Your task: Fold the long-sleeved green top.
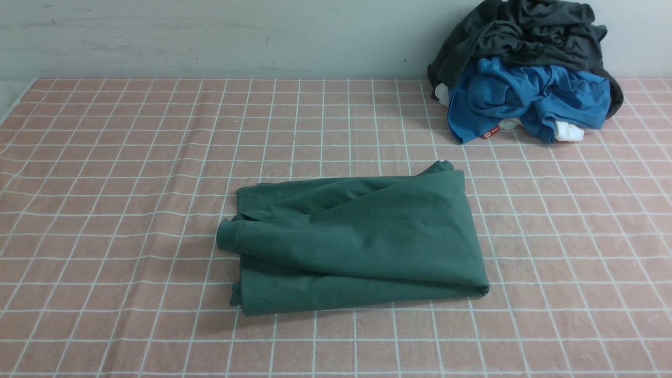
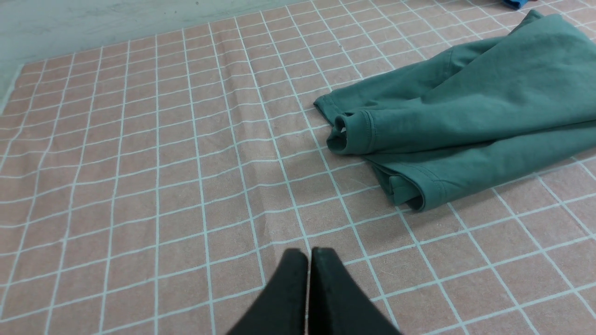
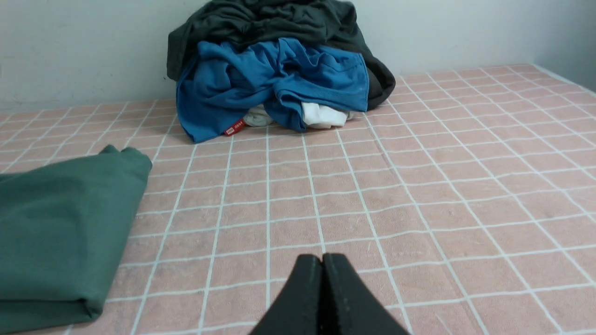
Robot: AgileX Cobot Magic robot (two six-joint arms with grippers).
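The green long-sleeved top point(image 1: 357, 239) lies folded into a compact bundle in the middle of the pink checked tablecloth, one cuffed sleeve end point(image 1: 227, 234) poking out on its left side. The left wrist view shows that top point(image 2: 470, 111) with its rolled cuff and stitched hem; the right wrist view catches its smooth folded edge point(image 3: 60, 237). My left gripper point(image 2: 309, 253) is shut and empty above bare cloth, well short of the top. Shut and empty too, my right gripper point(image 3: 322, 258) hangs over bare cloth beside the top. Neither arm shows in the front view.
A heap of clothes sits at the back right against the wall: a dark charcoal-grey garment point(image 1: 525, 37) over a bright blue one point(image 1: 530, 97), with bits of white fabric point(image 1: 569, 131) beneath. The wall point(image 1: 210, 37) bounds the far edge of the tablecloth point(image 1: 105, 210).
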